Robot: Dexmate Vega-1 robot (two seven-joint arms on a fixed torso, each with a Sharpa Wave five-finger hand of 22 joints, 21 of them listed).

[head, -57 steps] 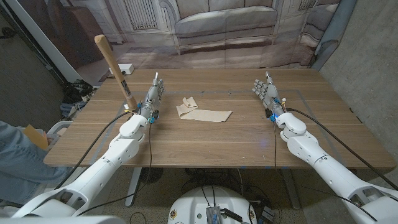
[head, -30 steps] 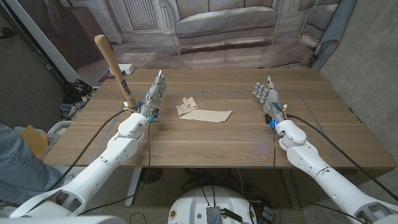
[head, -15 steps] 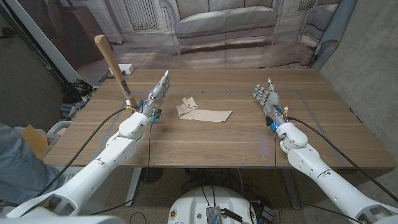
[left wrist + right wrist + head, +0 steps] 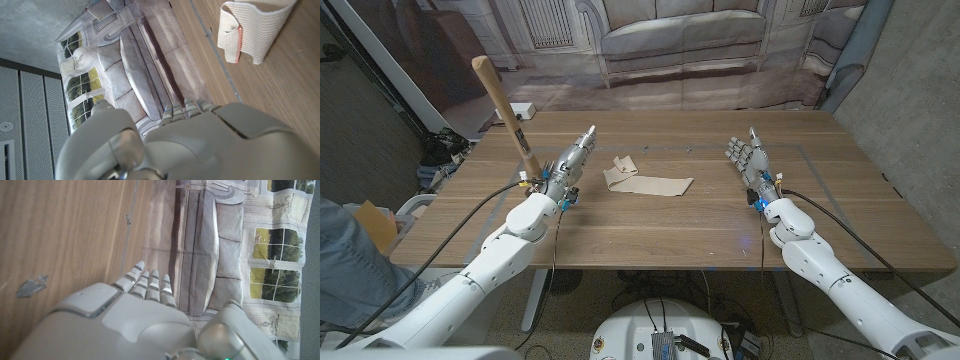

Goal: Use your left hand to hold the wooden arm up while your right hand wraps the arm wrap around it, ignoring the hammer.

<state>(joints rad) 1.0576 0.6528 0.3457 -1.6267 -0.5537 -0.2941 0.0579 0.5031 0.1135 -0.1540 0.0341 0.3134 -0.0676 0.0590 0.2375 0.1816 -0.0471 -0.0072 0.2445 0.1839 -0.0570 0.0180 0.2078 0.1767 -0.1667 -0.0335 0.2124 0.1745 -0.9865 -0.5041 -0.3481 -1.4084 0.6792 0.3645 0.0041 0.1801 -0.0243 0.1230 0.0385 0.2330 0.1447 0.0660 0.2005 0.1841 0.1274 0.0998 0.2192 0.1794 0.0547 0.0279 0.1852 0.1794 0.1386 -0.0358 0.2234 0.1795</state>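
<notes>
- My left robot hand (image 4: 575,152) holds nothing, fingers straight, beside the arm wrap (image 4: 645,181).
- My right robot hand (image 4: 746,154) is spread, empty.
- The hammer's (image 4: 506,114) head is hidden behind my left wrist.

arm wrap (image 4: 647,181): beige, thin red edge stripe
wooden arm (image 4: 506,115): light tan
tabletop (image 4: 660,225): brown woodgrain
left robot hand (image 4: 572,158): silver-grey

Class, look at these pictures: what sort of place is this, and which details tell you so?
Probably a robot test room, not a home: the sofa backdrop looks printed, hung behind a wooden table, with a bare concrete wall and loose cables beside it.
</notes>
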